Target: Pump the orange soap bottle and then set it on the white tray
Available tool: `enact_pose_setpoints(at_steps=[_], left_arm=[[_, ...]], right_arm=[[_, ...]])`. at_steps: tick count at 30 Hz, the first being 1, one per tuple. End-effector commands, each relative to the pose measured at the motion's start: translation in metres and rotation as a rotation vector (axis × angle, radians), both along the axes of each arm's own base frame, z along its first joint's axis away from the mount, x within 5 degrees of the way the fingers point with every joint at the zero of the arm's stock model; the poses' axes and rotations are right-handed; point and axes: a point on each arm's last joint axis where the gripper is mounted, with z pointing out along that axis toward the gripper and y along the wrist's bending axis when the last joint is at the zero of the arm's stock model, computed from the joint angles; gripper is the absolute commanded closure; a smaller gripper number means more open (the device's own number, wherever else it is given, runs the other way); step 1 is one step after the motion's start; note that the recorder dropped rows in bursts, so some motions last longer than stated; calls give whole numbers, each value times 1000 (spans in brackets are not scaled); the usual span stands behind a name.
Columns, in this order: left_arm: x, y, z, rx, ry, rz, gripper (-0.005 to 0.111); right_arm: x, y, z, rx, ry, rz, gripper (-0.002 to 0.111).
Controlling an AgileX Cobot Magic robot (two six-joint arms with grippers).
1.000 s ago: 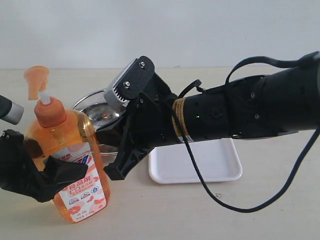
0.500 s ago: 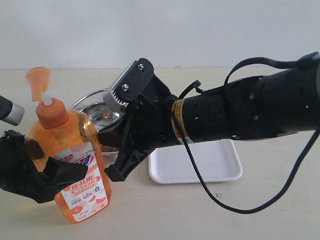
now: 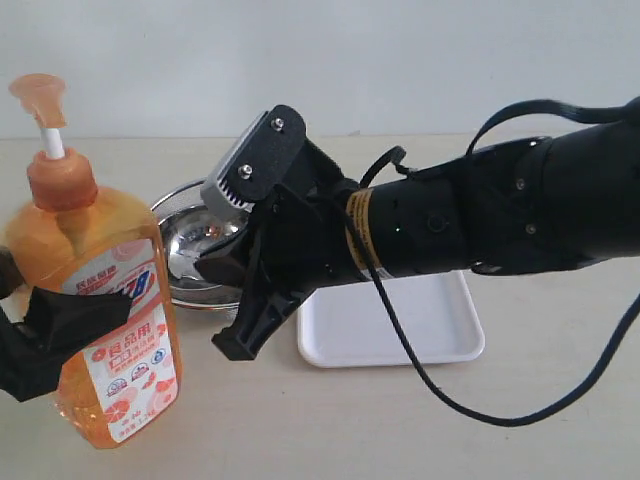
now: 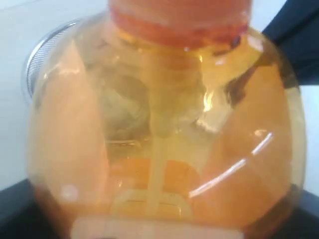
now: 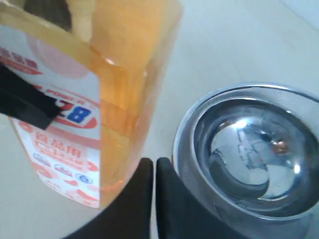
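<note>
My left fingers clamp the orange soap bottle, apart from the white tray; my right fingers are together.

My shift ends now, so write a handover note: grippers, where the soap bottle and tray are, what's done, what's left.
Left gripper: shut on the orange soap bottle, gripping at label height.
Right gripper: shut, empty, low beside the bottle, near the steel strainer bowl.
White tray: beside the bowl, partly behind the right arm; bottle not on it.
Done: bottle gripped; pumping cannot be confirmed, pump head stands raised.
To do: set the bottle on the tray.
</note>
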Motion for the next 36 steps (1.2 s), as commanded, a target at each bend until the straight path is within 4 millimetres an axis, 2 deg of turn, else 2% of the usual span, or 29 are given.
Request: enact_pose_setpoints(at_steps=[1,7,18,24,29,36], left_arm=[[-10,7,13,0,-36,52,102],[-13,18,15,28,-29,167,102],[-3,31,26,47,-176,289,102],[15,52,20,73,-186,439,102],[29,61,14,93,-205,507,102],[57,60,14,177,-198,473,102]], right_arm=[[1,-10,22,-12,-75,-74,109],[2,-21,38,-29,-136,-142,109],[10,-14,64,37,-184,-157,109],[8,-10,70,72,-188,-118,109],[5,-7,75,95,-202,-76,109],[0,4,108,210,-218,52,109]])
